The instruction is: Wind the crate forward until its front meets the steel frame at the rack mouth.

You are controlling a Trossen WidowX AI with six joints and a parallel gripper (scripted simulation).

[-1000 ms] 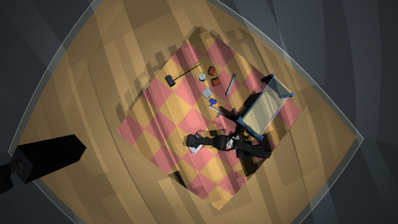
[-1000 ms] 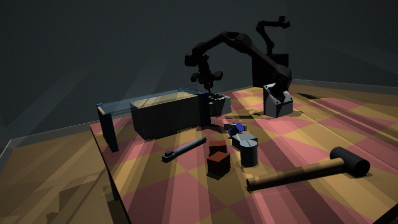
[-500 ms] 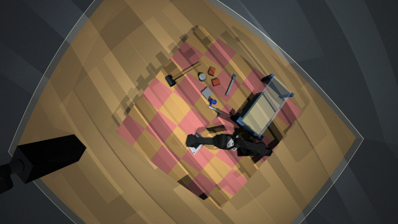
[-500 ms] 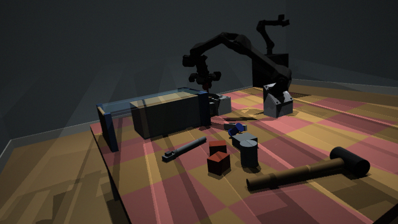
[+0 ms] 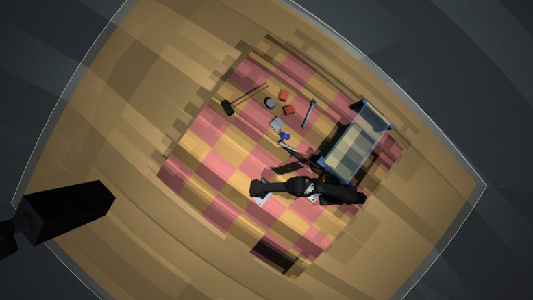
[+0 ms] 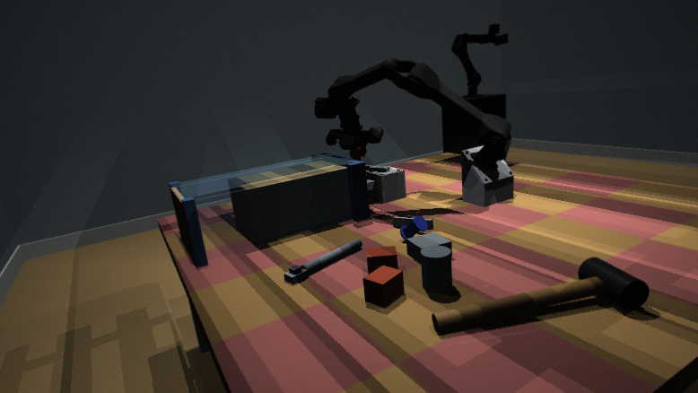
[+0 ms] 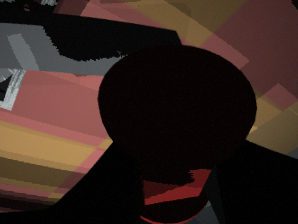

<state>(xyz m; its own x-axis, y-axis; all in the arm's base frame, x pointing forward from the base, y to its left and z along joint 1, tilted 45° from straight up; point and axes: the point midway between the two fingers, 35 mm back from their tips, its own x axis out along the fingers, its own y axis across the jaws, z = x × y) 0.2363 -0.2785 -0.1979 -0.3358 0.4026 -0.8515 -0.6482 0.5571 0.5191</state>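
Observation:
The crate (image 5: 344, 153) (image 6: 292, 205) sits flat inside the clear-panelled cubby, its front close behind the blue frame (image 5: 319, 161) (image 6: 362, 192) at the winch end. I cannot tell whether they touch. The grey hand winch (image 6: 392, 187) (image 5: 312, 192) stands just outside that end. My gripper (image 6: 358, 152) (image 7: 160, 132) is shut on the red knob of the winch handle, above and beside the winch. In the wrist view the dark round knob end (image 7: 177, 95) fills the middle and a grey bar (image 7: 20, 47) runs at upper left. The square key and its hole are hidden.
A blue-knobbed tool (image 5: 284, 136) (image 6: 414, 227), a grey block (image 5: 277, 123), a grey cylinder (image 5: 270, 103) (image 6: 436, 268), red blocks (image 5: 283, 95) (image 6: 383, 285), a grey bar tool (image 5: 308, 114) (image 6: 325, 261) and a mallet (image 5: 227, 107) (image 6: 613, 283) lie on the bench.

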